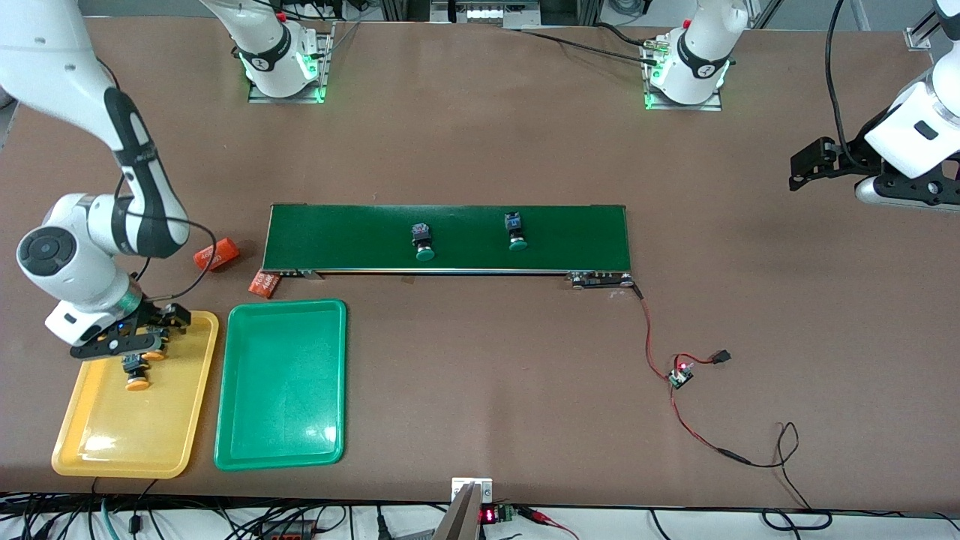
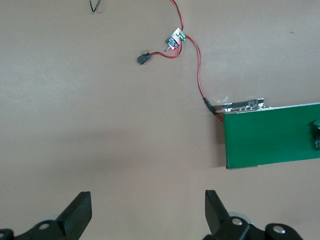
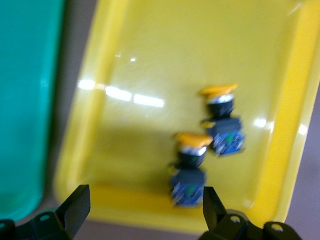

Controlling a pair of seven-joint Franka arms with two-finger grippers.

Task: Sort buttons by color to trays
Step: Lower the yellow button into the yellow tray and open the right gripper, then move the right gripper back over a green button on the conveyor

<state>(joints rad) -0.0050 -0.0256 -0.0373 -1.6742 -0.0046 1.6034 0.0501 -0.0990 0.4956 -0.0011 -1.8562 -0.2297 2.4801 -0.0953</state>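
Two yellow-capped buttons (image 3: 220,117) (image 3: 190,167) lie side by side in the yellow tray (image 3: 150,65). My right gripper (image 3: 145,205) hangs open just above them, holding nothing. From the front, one yellow button (image 1: 136,375) shows in the yellow tray (image 1: 112,435) below the right gripper (image 1: 146,351), which partly hides the other. Two green-capped buttons (image 1: 424,241) (image 1: 515,231) rest on the dark-green conveyor belt (image 1: 337,236). The green tray (image 1: 281,382) sits beside the yellow one. My left gripper (image 2: 148,207) waits open over bare table at the left arm's end (image 1: 821,161).
Two orange boxes (image 1: 216,253) (image 1: 265,283) lie by the belt's end nearest the right arm. A small circuit board (image 1: 681,373) with red and black wires (image 1: 652,330) trails from the belt's end nearest the left arm toward the front camera.
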